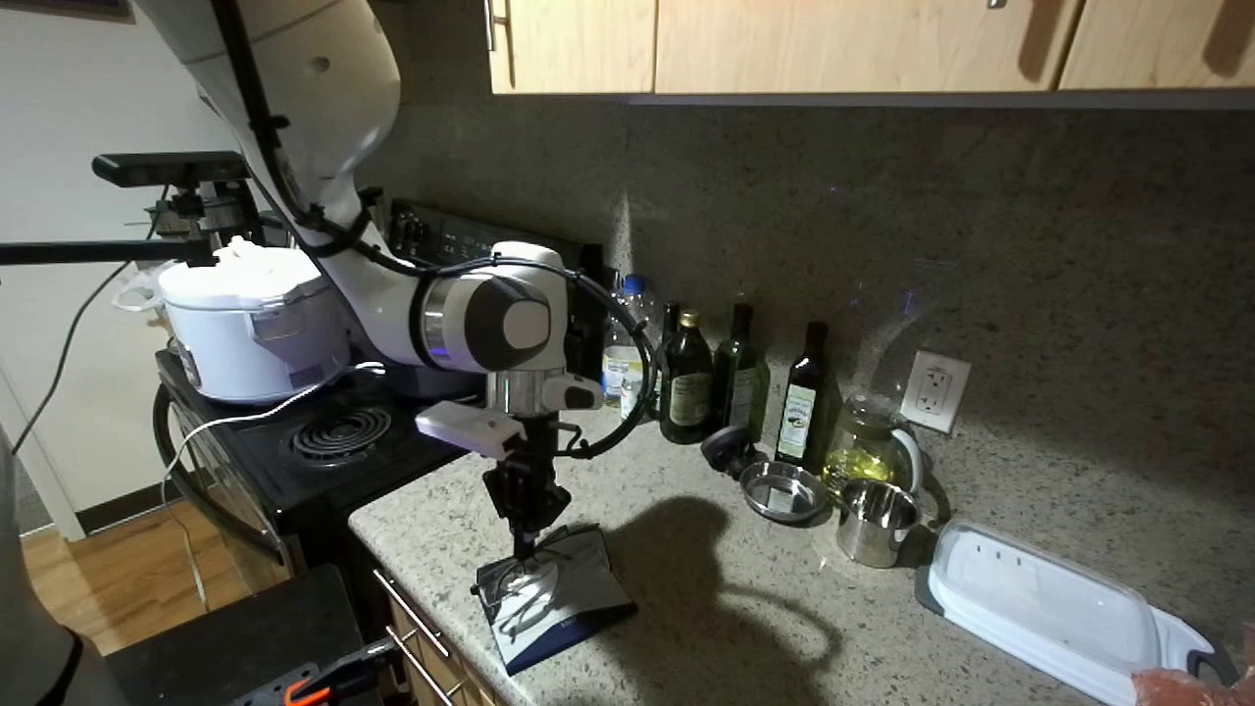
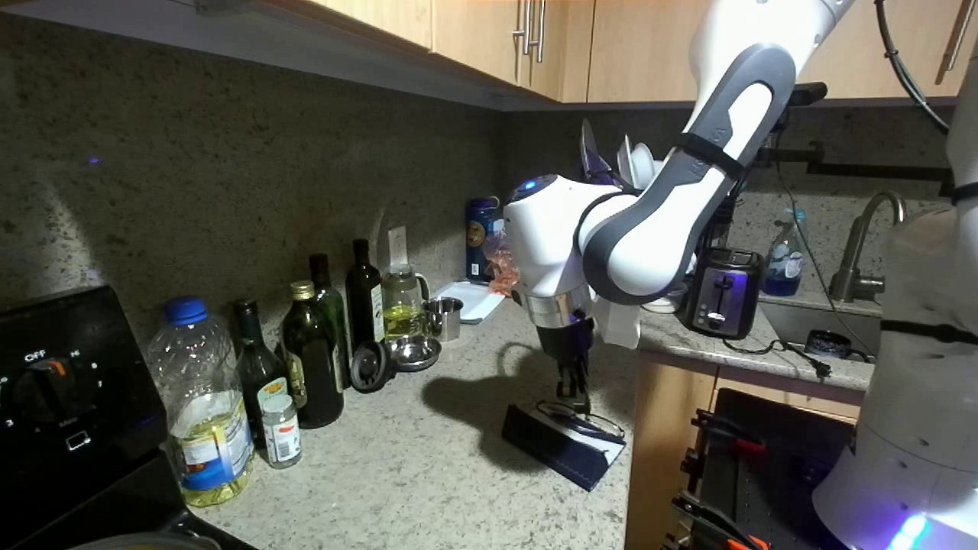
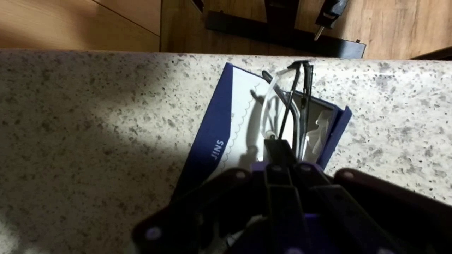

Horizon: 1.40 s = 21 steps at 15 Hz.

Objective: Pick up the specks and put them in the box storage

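Observation:
The box storage is an oblong dark blue case (image 3: pixel 208 144) marked JINS, with a pale inner surface. It lies open near the counter's front edge and also shows in both exterior views (image 1: pixel 572 635) (image 2: pixel 552 447). The specks (image 3: pixel 296 116), thin dark-framed glasses with clear lenses, are over the case's pale inside in the wrist view. They also show above the case in an exterior view (image 2: pixel 607 425). My gripper (image 3: pixel 280 144) points down over the case, its fingers closed together on the middle of the specks. The fingertips hide part of the frame. The gripper shows in both exterior views (image 1: pixel 525 549) (image 2: pixel 581 405).
Oil bottles (image 1: pixel 689 382) stand along the backsplash. A steel bowl (image 1: pixel 782 492), a steel cup (image 1: pixel 876 525) and a glass jug (image 1: pixel 873 446) are beside them. A white tray (image 1: pixel 1039 608) lies farther along. The stove (image 1: pixel 343 431) adjoins the counter.

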Available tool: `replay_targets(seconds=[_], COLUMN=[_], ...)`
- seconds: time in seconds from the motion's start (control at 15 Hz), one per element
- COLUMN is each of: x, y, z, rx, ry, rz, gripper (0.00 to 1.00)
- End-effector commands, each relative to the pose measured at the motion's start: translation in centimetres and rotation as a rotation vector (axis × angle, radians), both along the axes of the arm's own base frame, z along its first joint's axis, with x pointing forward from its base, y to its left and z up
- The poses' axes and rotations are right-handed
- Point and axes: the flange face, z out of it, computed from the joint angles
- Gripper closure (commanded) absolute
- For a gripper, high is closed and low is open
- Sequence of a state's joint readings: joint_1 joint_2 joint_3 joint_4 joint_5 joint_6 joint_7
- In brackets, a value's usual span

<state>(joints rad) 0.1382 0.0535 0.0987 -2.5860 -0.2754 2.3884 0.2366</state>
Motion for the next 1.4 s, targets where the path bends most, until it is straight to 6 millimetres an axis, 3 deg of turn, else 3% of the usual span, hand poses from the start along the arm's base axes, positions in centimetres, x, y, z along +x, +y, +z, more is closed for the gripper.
replay_targets(seconds=[0.0, 1.33], x=[0.6, 2.7], y=[-0.2, -1.7], z=[-0.5, -2.1], rx=[0.012, 0.060], ry=[-0.003, -0.049], rz=[-0.015, -0.095], gripper=[1.00, 1.00])
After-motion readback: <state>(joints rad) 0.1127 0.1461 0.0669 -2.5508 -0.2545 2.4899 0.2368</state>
